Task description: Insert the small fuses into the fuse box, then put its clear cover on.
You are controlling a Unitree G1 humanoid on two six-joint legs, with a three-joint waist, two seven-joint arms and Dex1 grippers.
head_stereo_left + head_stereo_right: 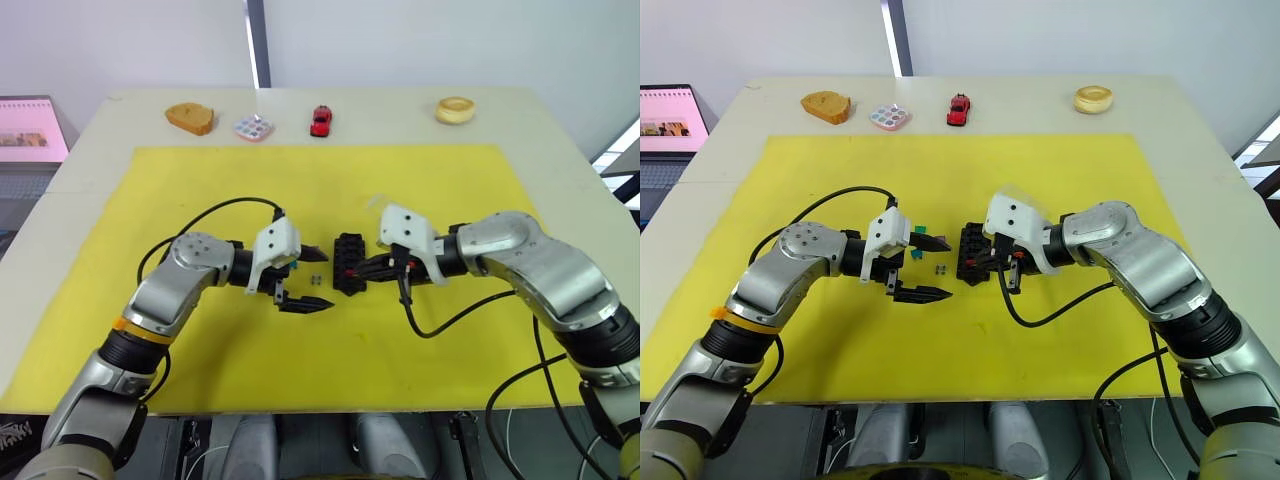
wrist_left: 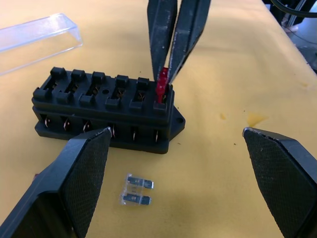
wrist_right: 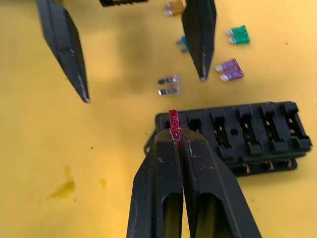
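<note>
On the yellow mat [image 1: 1040, 330], the right gripper [image 1: 975, 262] touches the fuse box [image 1: 968, 252]; the left gripper [image 1: 935, 268], at 9 o'clock, has its jaws spread.

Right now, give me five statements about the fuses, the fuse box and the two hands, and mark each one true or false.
1. The right hand pinches a red fuse at an end slot of the fuse box. True.
2. The left hand is shut on a green fuse. False: it is open and holds nothing.
3. The clear cover sits on the fuse box. False: it lies beside it on the yellow mat.
4. A grey fuse lies loose on the mat. True.
5. Every slot is filled. False: the other slots look empty.
</note>
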